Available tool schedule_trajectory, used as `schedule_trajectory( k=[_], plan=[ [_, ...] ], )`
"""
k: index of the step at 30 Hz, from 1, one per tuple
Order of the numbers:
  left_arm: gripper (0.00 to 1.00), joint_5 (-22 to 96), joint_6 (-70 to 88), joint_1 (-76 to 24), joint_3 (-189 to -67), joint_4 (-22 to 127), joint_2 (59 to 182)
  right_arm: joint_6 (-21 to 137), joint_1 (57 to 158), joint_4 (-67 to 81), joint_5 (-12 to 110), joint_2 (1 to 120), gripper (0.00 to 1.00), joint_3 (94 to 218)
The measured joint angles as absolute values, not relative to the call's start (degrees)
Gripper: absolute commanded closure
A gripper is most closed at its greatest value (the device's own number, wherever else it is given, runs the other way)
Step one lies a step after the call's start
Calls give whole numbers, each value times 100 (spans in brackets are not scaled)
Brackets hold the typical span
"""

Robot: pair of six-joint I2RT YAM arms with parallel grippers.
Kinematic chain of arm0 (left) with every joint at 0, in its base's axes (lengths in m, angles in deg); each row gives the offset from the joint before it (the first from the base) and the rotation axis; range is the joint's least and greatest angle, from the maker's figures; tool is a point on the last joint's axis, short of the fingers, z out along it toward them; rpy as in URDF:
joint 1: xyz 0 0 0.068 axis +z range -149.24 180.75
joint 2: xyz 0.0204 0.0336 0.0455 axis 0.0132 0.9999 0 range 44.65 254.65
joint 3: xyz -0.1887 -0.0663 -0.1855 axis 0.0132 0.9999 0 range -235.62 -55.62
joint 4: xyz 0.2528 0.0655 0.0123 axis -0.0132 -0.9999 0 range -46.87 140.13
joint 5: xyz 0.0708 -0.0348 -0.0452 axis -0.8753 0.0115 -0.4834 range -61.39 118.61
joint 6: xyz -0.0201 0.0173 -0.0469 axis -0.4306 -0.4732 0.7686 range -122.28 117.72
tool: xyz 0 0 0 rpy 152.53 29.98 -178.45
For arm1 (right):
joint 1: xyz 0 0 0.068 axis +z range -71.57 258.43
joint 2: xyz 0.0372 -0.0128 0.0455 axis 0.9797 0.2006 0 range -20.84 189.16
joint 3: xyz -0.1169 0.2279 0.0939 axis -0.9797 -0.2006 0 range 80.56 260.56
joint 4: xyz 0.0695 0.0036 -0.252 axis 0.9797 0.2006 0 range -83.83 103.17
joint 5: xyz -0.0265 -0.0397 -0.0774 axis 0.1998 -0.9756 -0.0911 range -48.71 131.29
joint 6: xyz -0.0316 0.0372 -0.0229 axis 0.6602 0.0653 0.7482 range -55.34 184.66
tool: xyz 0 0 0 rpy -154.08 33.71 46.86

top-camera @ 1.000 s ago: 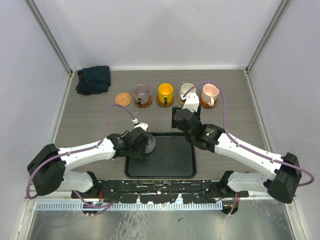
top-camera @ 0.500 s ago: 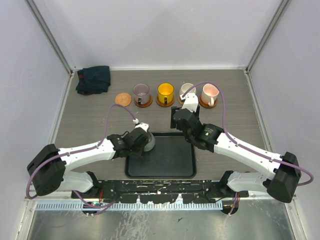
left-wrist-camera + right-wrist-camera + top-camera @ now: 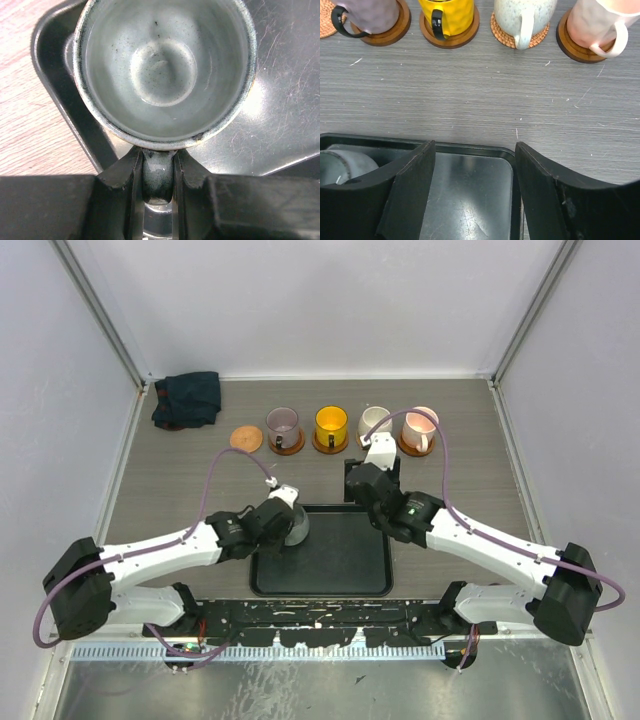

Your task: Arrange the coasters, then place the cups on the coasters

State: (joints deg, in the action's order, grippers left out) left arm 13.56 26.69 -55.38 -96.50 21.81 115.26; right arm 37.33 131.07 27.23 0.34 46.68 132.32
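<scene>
Left gripper (image 3: 158,159) pinches the handle of the grey-green cup (image 3: 165,70).
The cup is at the far left corner of the black tray (image 3: 340,562); the right gripper (image 3: 474,146) is partly open.

Far side of surface (image 3: 180,480), L→R in one row: bare coaster (image 3: 246,437), then cup 1 (image 3: 282,423), cup 2 (image 3: 331,422), cup 3 (image 3: 375,419), cup 4 (image 3: 420,424). Each cup sits on one of the coasters (image 3: 288,448). Bare coaster is just beside cup 1's, on its L. Cloth (image 3: 187,398) in far-L corner, behind & L of the row. Tray (image 3: 340,560) near-centre, in front of the row, w/ a strip of surface between. Cup 5 (image 3: 165,70) upright in tray's far-L corner, handle twd L arm. L tool (image 3: 159,170) at that handle, one finger each side, touching it. R tool (image 3: 475,150) over tray's far edge, in front of cups 2–3, fingers apart, nothing btwn them.
</scene>
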Motion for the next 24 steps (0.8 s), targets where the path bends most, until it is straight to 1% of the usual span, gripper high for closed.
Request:
schedule_trajectory(
  k=[4,9,16,18,24],
  plan=[
    [100,1161,2577,-5541,-9808,2052,11371,3705,13107,2721,-60,4668,28,13180],
    [100,945,2505,-5541,-9939,2008,11275,3648,13105,2719,-202,4668,28,13136],
    [100,490,2344,-5466,-9976,1995,11144,3565,13039,2699,-322,4668,31,13003],
    [100,506,2291,-5276,-10031,1998,11144,3554,13013,2690,-344,4668,31,12940],
    [100,641,2116,-4216,-10173,2124,11146,3560,12910,2640,-379,4657,32,12776]
  ],
)
